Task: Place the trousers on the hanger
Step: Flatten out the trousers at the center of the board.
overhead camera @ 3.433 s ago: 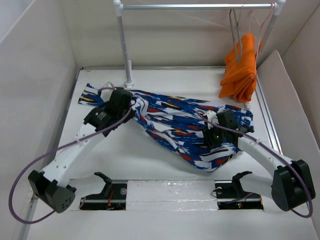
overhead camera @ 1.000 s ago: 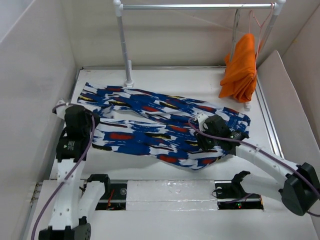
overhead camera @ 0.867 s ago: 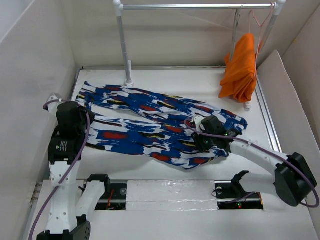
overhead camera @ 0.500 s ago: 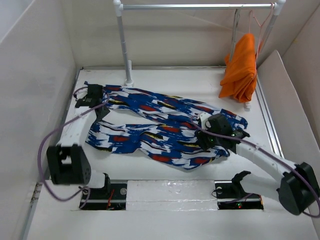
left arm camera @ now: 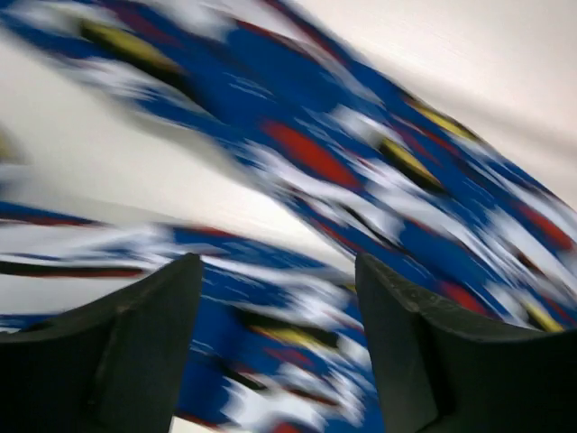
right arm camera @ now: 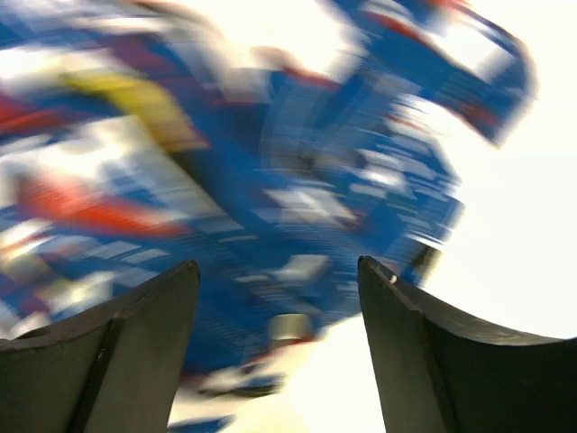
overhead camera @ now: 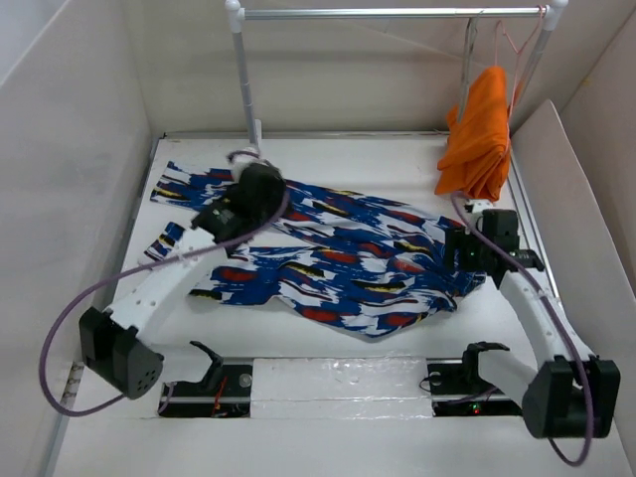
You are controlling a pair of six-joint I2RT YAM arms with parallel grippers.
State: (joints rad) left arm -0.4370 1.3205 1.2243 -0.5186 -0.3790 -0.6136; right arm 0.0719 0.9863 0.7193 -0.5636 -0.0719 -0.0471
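white desk (overhead camera: 348, 159) enclosed by pale walls, viewed from above. left claw (left arm camera: 278, 271), left of centre in the frame: fingers spread, nothing between them, poised over the upper leg of the trousers (overhead camera: 338, 263); the blurred wrist view does not show contact. the trousers lie flat across the middle of the desk, two legs fanned toward the left edge and the broader end toward the right, probably laid out so that each arm can reach one end. right claw (right arm camera: 278, 271), at the right end of the cloth: likewise spread and empty, above its edge. upper right: orange garment (overhead camera: 479, 134) hanging from a rail (overhead camera: 388, 13). a grey hanger hangs just left of it.
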